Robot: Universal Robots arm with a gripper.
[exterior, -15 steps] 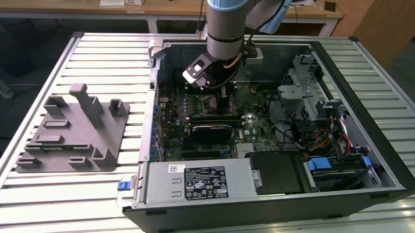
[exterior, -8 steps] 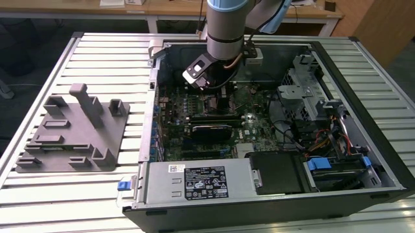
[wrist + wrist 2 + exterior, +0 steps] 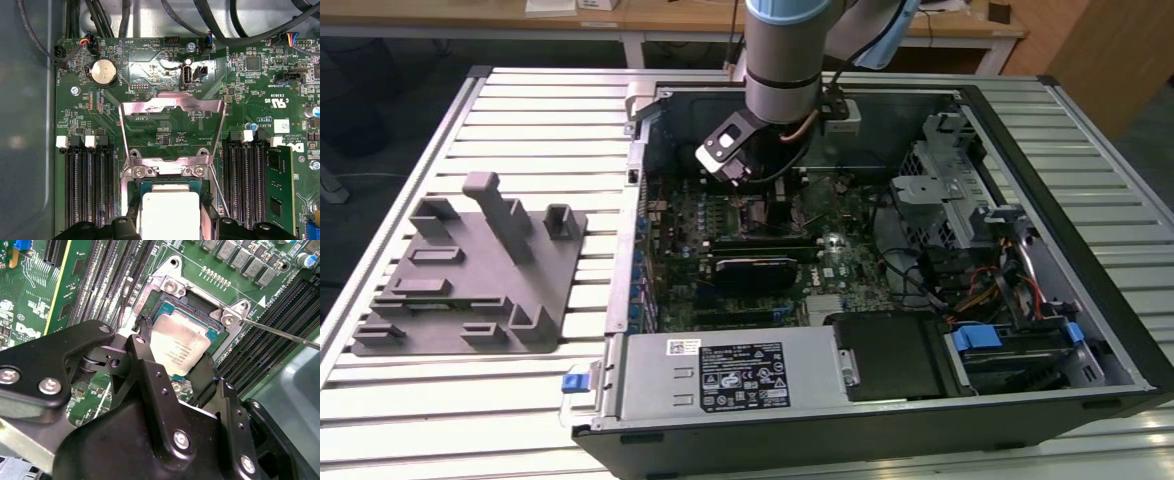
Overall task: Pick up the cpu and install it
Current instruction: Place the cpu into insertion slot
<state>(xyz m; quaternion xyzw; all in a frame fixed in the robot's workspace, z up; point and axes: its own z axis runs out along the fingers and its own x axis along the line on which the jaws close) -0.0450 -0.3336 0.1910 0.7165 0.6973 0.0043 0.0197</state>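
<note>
- Far side first, on the exterior view's left: the grey fixture tray (image 3: 454, 290) sits on the slatted tabletop (image 3: 520, 120), well away from the action. I can't spot a chip on it, so the pick-up part looks done.
- Moving across, the open computer case (image 3: 881, 425) lies flat, with the arm (image 3: 781, 60) reaching straight down into it over the motherboard (image 3: 854, 270).
- In the second wrist view the gripper (image 3: 174, 347) straddles the cpu (image 3: 180, 337), with its black fingers (image 3: 202, 372) against two opposite edges. To me that reads as clamped on the chip, not let go.
- The cpu is right at the socket (image 3: 170, 186), squared up inside the frame. It's either seated or a hair above it; I honestly can't tell which from these angles.
- The load plate (image 3: 170, 102) is flipped up and open, and the thin lever (image 3: 280, 332) sticks out to the side, unlatched.
- So my take is that picking up is finished and placement is basically there. The release isn't done yet, and the plate and lever aren't locked down.
- On the exterior view's right is the drive cage (image 3: 961, 190) with its cables, nowhere near the gripper.
</note>
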